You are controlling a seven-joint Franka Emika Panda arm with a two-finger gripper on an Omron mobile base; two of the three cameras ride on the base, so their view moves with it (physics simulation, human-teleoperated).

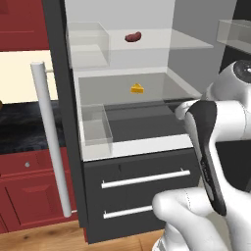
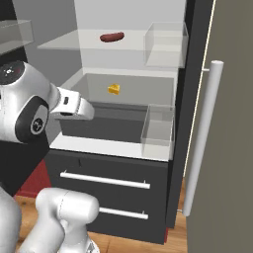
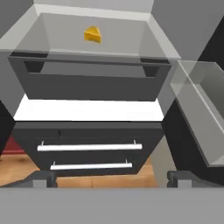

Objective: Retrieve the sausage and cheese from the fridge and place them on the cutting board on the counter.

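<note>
Gripper (jaws wide), cheese, sausage

My arm blocks the fridge's right side in the left base view. The door handle is fully in frame, and the bin beside the fridge runs off-frame.

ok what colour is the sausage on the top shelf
Dark red-maroon. The sausage shows best in the right base view, lying on the upper clear shelf.
</note>
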